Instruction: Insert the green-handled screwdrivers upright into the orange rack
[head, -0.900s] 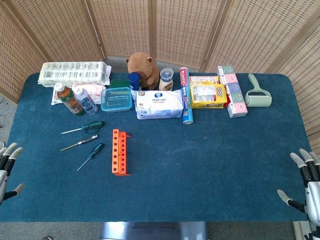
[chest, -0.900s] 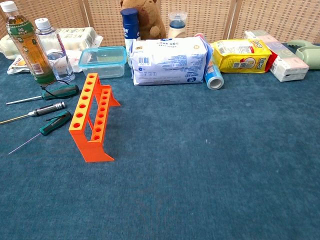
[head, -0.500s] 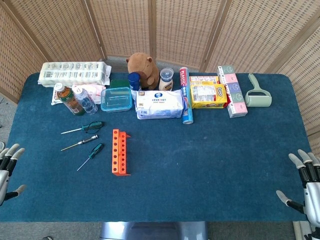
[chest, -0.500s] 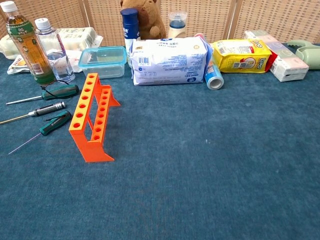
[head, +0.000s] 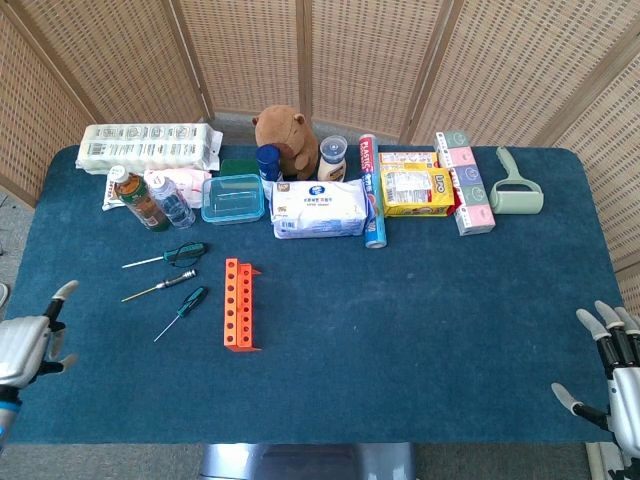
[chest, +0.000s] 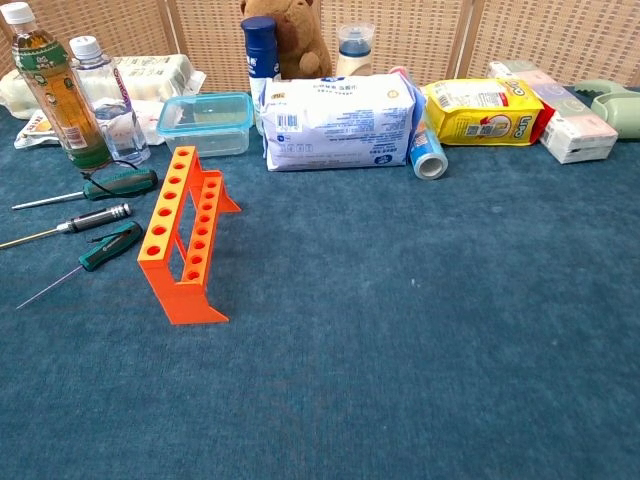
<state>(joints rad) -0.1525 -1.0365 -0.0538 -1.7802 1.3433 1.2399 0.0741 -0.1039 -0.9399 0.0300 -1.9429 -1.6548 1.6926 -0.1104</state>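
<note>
Two ribbed green-handled screwdrivers (head: 186, 253) beside perforated orange rack (head: 238, 303).

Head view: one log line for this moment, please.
phase: pre-grasp | left hand: open, at table edge | right hand: open | green-handled screwdrivers: flat on table | orange rack: empty

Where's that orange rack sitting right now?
In the head view the orange rack stands left of the table's middle, just right of three screwdrivers.
</note>
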